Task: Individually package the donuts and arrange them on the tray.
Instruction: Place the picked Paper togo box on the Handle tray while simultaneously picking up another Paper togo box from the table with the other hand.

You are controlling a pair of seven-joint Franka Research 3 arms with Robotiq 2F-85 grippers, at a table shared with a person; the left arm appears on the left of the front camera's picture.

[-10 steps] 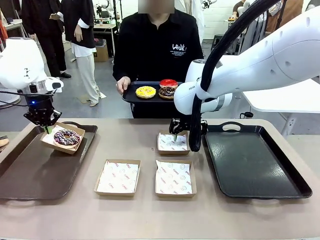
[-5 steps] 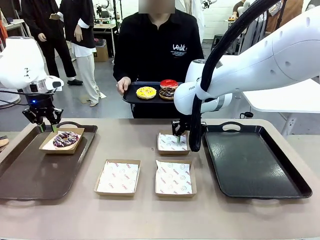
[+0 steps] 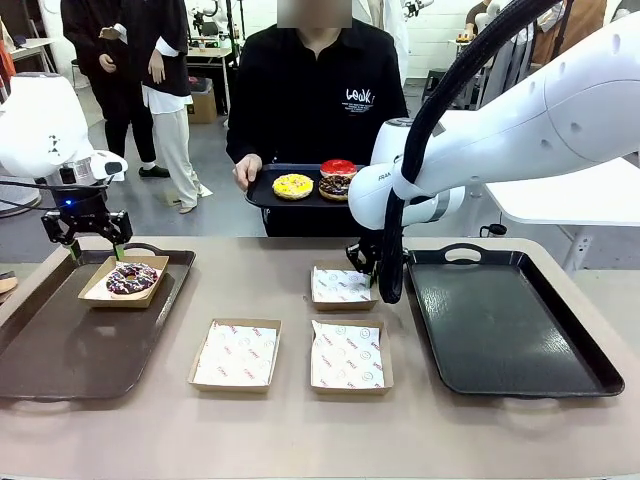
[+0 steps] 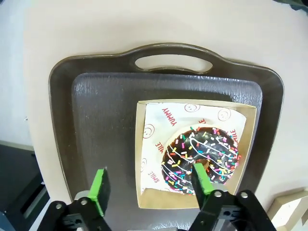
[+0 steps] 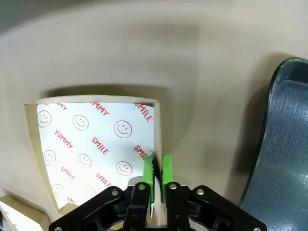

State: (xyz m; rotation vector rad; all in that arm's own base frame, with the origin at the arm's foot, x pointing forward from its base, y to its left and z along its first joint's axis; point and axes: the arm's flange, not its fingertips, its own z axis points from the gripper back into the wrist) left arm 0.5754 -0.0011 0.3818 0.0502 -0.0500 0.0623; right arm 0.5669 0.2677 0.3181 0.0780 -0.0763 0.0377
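**Donuts: one boxed, three on the person's tray**

Donuts are split between two places. The sprinkled donut [image 3: 132,278] lies in its filled box [image 3: 96,289] at the far end of the left tray [image 3: 60,385]. The yellow donut [image 3: 292,185], red donut [image 3: 337,166] and chocolate donut [image 3: 334,185] sit on the serving tray [image 3: 258,194] that the person holds beyond the table's far edge.

The left gripper [image 3: 97,250] hangs over the filled box with its jaws spread and nothing between them. In the wrist view one of its pads [image 4: 201,180] stands over the donut's rim. Any dip or sideways drift here could scrape the glaze or shove the box.

The right gripper [image 5: 158,173] is clamped on the right wall of the far empty box [image 3: 338,286], apparently with the paper liner's edge. That thin pinch is the main risk: the wall may buckle, the liner may pull loose, or the box may swing and slip when moved.

Two near empty boxes [image 3: 236,354] [image 3: 347,355] sit close by and could be knocked. The right tray [image 3: 598,372] is bare.
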